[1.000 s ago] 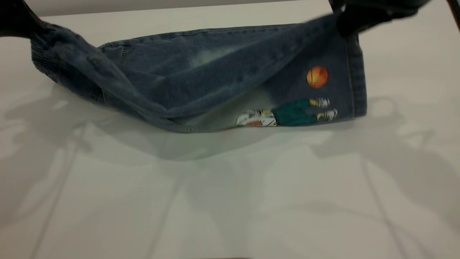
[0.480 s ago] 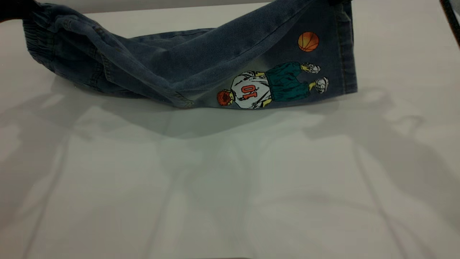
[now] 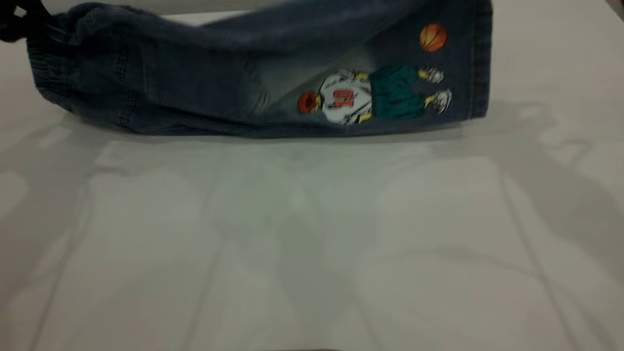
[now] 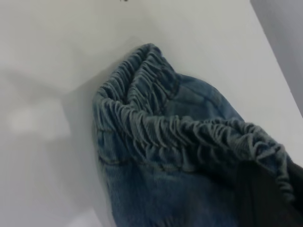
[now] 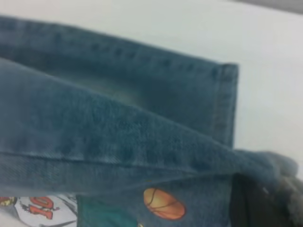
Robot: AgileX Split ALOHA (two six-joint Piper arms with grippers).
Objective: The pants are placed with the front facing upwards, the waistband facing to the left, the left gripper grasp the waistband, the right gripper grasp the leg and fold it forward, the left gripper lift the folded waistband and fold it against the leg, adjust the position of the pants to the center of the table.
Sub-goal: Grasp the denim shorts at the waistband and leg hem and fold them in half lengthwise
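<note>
I see small blue denim pants (image 3: 195, 92) held off white table (image 3: 312, 243) at far edge; black left gripper (image 3: 14, 22) clamps ruched waistband (image 4: 189, 132). Right gripper's state: closed on the leg's cuff.

Pale wall strip (image 3: 195, 6), soft shadows

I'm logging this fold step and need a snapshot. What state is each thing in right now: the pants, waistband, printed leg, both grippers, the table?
Pants: lifted along the top edge, lower edge near the table, printed side facing the camera.
Waistband: bunched, raised at one end.
Leg: held up by its cuff, print showing.
Left gripper: at the waistband end, mostly out of frame.
Right gripper: not visible in the exterior view.
Table: bare in front of the pants.
</note>
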